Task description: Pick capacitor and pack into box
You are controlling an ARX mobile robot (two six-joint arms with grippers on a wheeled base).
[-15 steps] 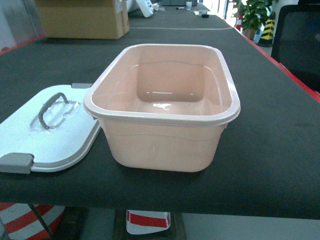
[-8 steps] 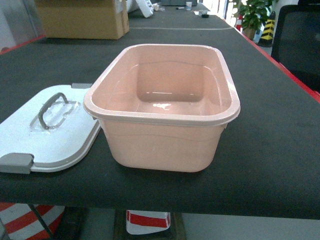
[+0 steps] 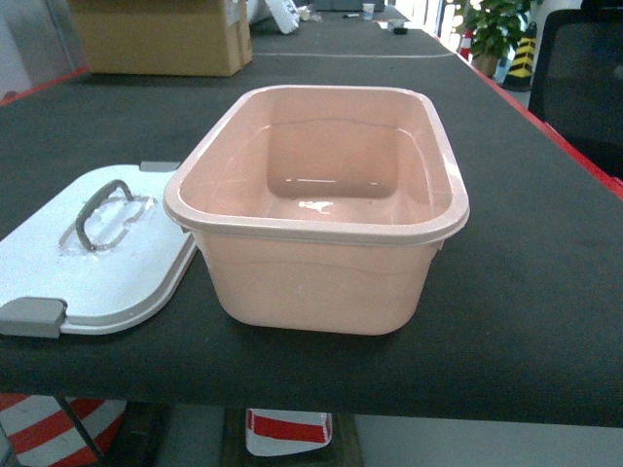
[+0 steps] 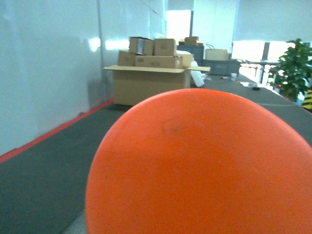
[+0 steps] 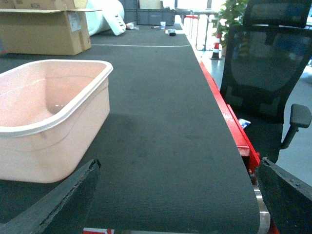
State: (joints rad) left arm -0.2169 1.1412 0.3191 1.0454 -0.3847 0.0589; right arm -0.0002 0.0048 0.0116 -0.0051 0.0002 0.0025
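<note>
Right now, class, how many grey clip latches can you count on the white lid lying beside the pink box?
2. One latch sits at the lid's near corner edge; the other peeks out at its far end, by the box. None seems hidden.

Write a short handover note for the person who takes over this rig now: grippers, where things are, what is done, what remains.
Right gripper: open and empty, low over the table, right of the box.
Left gripper: not visible; its wrist camera is almost filled by an orange rounded object, which it is holding.
Box: open and empty, upright near the table's front edge. Its lid lies flat on the table at its left, touching it.
Capacitor: the orange object in the left gripper.
Done: lid is off.
Left: put the capacitor into the box.
</note>
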